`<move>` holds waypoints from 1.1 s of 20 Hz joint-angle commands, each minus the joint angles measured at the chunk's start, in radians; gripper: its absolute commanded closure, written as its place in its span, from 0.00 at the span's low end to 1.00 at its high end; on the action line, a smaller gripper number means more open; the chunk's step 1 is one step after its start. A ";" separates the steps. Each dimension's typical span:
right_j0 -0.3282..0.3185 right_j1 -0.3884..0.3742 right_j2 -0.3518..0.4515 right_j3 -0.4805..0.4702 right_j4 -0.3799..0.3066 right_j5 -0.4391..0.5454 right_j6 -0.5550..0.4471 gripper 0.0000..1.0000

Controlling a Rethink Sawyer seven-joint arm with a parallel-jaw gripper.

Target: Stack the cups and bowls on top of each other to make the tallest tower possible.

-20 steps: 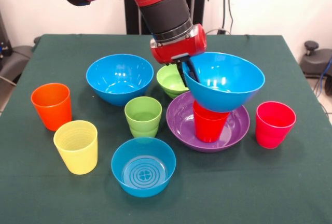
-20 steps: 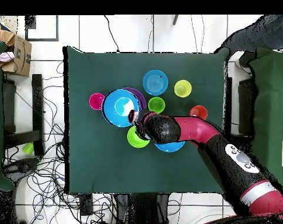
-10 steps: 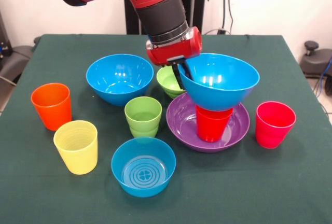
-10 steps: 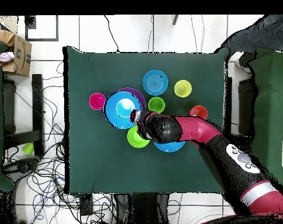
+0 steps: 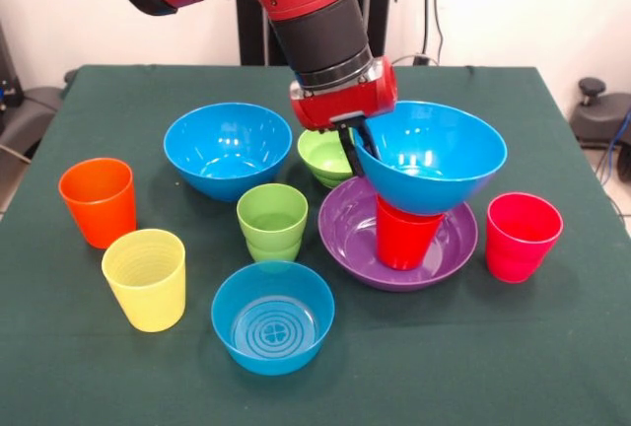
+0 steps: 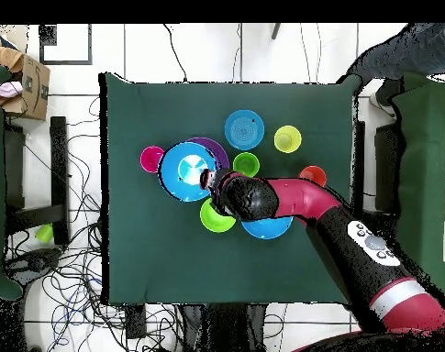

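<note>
At the left of the front view, an orange ribbed plastic cup [image 5: 98, 201] stands upright on the green-covered bench [image 5: 89, 367], and a yellow ribbed plastic cup [image 5: 146, 279] stands just beside it, nearer the camera. Further right, a large glossy blue plastic bowl [image 5: 228, 149] sits open side up toward the far side. In front of it stands a light green ribbed plastic cup [image 5: 272, 222], and nearer still lies a small blue plastic bowl with a ringed bottom [image 5: 273, 317]. A small green plastic bowl [image 5: 323, 155] sits behind the green cup, partly hidden by the arm.

The red and black arm [image 5: 315, 12] comes down over the middle of the bench. Its gripper [image 5: 357, 140] has black fingers [image 5: 348, 142] pinching the left rim of a second large blue plastic bowl [image 5: 431, 155], one finger inside the rim and one outside. This bowl rests tilted on top of a red ribbed plastic cup [image 5: 405, 234], which stands upright inside a wide purple plastic bowl [image 5: 398, 234] lying on the bench. Together they form a short tower: purple bowl, red cup, blue bowl.

At the far right, a pinkish-red ribbed plastic cup [image 5: 521, 237] stands upright just beside the purple bowl, apart from it.

In the overhead view, the held blue bowl [image 6: 188, 170] covers most of the purple bowl [image 6: 216, 149].
</note>
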State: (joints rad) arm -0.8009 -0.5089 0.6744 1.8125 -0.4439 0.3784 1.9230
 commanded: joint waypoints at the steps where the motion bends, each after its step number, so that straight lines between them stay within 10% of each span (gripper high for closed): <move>1: 0.060 0.057 -0.099 -0.073 -0.084 -0.028 0.009 1.00; 22: 0.089 0.009 -0.143 -0.086 -0.056 0.070 -0.007 1.00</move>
State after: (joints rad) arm -0.7494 -0.5341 0.6304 1.7923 -0.4439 0.3784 1.9230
